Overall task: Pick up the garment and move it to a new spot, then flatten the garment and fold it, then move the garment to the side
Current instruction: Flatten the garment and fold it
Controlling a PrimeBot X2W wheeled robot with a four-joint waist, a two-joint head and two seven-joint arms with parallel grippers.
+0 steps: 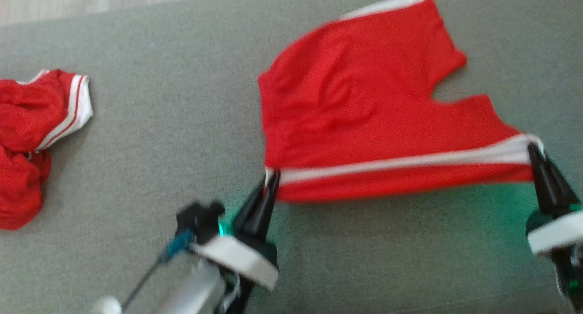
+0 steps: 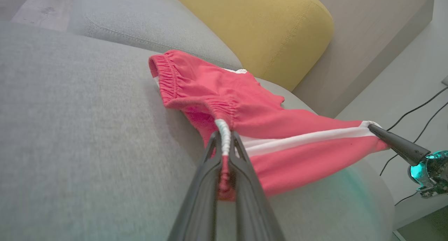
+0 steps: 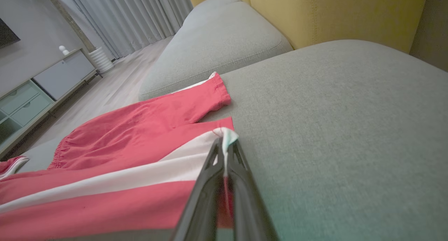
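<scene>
Dark-fingered left gripper (image 1: 272, 177): clamped tight on the garment's (image 1: 364, 104) waistband corner, where the white side stripe (image 1: 410, 161) begins.
Dark-fingered right gripper (image 1: 533, 147): pinched closed on the leg-hem corner at the stripe's other end.
Garment: red shorts. The striped near edge is stretched taut between the two grippers and appears lifted just off the seat. The rest trails away over the grey sofa seat (image 1: 159, 145), with the gathered elastic waistband (image 2: 168, 76) towards the robot's left and the far leg lying flat.
Second garment (image 1: 32, 122): red with white trim, crumpled, on the same seat, well apart to the robot's left.
Yellow back cushion (image 2: 255, 27): upright behind the seat.
Pale wood floor (image 1: 68, 2): beyond the seat's far edge.
</scene>
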